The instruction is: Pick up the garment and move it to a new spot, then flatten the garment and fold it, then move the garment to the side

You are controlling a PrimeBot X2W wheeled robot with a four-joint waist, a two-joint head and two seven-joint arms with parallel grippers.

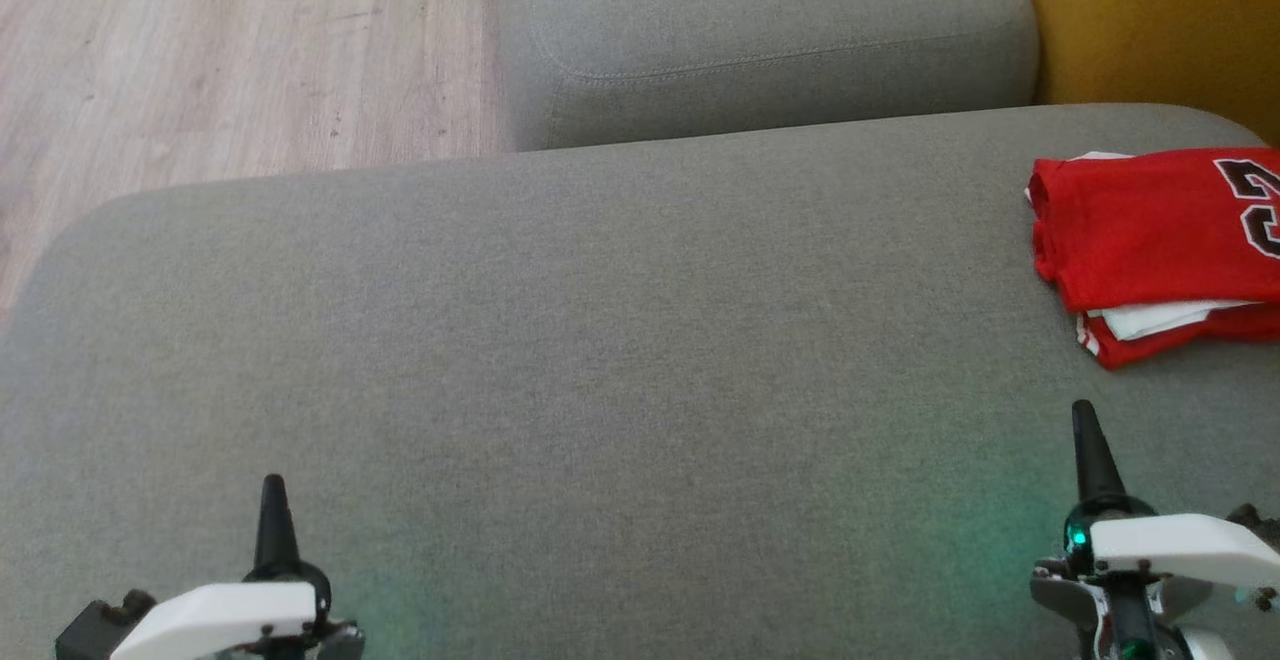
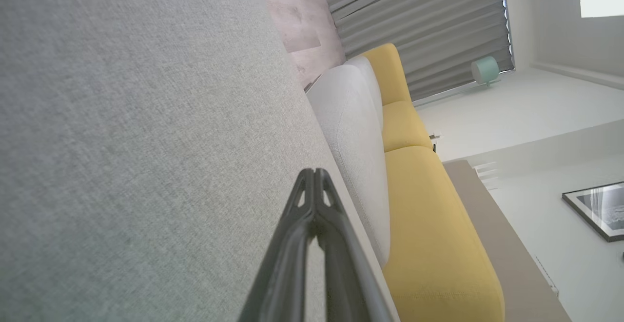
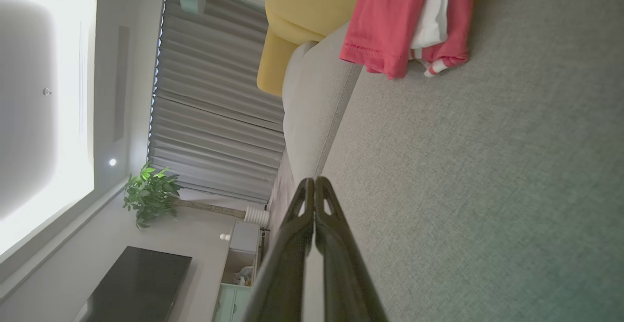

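You're basically done, I reckon: garment (image 1: 1150,230) lies folded at the right edge of the sofa cushion (image 1: 600,340), left claw (image 1: 272,488) and right claw (image 1: 1084,415) pinched closed, empty.

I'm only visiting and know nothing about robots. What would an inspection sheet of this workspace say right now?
Surface: wide grey cushion, flat woven fabric.
Job's things: red jersey, folded with a white layer showing between the red, lying at the cushion's right edge, apart from both grippers.
Clutter: nothing seen.
Grippers: left gripper shut and empty, at lower left; right gripper shut and empty, at lower right, short of the jersey.
Cables: nothing seen.
Surroundings: second grey cushion beyond, wooden floor, yellow cushion, grey curtain, potted plant.
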